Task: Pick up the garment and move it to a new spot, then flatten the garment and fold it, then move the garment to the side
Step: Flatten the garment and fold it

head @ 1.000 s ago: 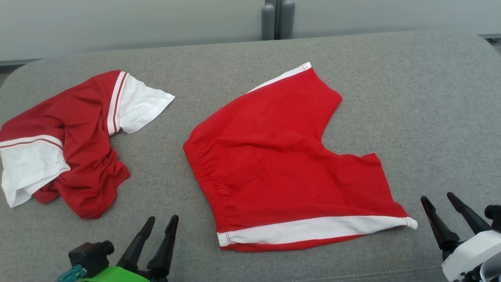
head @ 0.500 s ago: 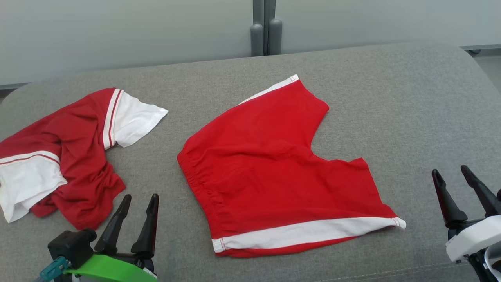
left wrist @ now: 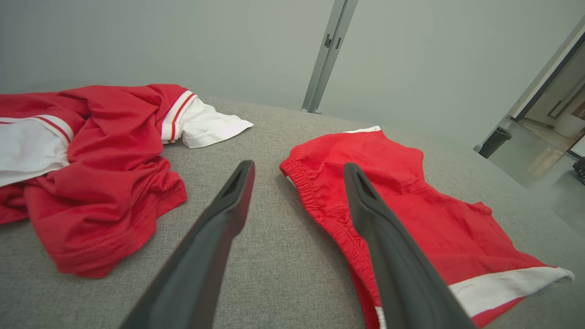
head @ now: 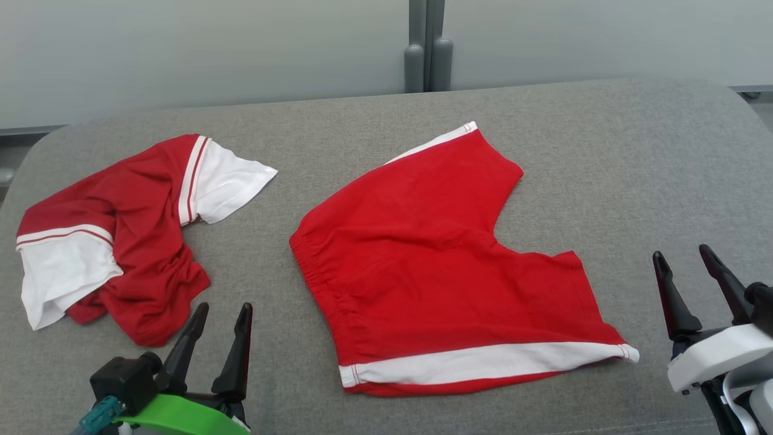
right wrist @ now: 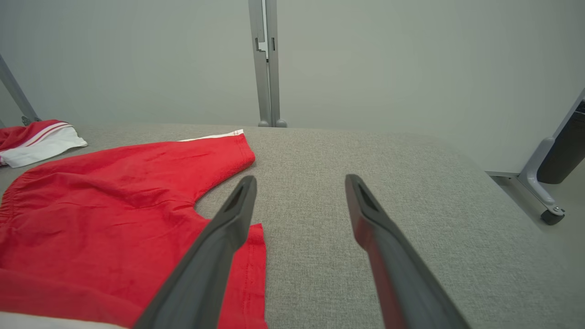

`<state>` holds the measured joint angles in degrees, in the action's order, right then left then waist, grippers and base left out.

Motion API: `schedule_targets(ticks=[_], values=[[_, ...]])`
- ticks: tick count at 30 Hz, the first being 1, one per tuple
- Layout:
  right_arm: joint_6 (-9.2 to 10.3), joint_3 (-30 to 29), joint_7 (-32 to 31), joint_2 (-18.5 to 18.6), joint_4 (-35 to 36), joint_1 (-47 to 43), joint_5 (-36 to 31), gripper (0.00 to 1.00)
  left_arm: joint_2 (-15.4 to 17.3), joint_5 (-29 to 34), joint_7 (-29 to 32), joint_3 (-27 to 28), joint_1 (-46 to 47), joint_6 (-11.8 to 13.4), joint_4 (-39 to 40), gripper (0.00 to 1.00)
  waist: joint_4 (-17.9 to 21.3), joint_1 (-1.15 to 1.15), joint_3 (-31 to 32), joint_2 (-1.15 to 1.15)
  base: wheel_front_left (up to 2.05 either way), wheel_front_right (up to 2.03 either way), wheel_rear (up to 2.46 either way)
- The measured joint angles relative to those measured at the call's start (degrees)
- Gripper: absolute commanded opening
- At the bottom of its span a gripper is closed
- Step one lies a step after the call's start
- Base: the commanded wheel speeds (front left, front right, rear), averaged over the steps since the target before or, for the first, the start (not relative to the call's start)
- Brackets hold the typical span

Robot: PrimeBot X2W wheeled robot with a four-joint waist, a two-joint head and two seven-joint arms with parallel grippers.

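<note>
Fingers (head: 238,353) of the left gripper (head: 224,307) are spread, nothing pinched; the right gripper (head: 681,252) likewise. Between them the red shorts (head: 435,260) are laid flat on the grey cushion (head: 634,157). Flattening is judged done; a fold is called for, edges to be gripped first.

The left gripper (head: 224,309), two long black tapered fingers on a green wrist mount, and the right gripper (head: 681,254), alike on a white mount, pointed forward, jaws spread wide, holding nothing.
</note>
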<state>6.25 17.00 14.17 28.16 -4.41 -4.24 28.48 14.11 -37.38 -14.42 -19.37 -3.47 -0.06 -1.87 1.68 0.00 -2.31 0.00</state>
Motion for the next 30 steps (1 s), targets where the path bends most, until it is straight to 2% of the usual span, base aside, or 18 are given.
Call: schedule_targets(ticks=[8,15,30], values=[[0.00,0.5,0.0,-2.7,-0.3,1.5,-1.9,1.00,-0.8,2.0,0.0,-0.9,0.5,-0.4,-3.4,1.00,-2.4,0.00,0.5,0.00,0.00,0.00,0.00],[-0.09,0.4,0.0,-3.0,-0.9,1.5,-3.5,1.00,-2.4,2.0,0.0,-0.3,0.5,-0.5,-3.9,1.00,-3.9,0.00,0.9,0.00,0.00,0.00,0.00],[-0.68,0.3,0.0,-4.7,-3.2,1.3,-4.5,1.00,-4.1,2.9,0.0,0.6,0.6,-2.1,-5.0,1.00,-4.3,0.00,0.2,0.00,0.00,0.00,0.00]])
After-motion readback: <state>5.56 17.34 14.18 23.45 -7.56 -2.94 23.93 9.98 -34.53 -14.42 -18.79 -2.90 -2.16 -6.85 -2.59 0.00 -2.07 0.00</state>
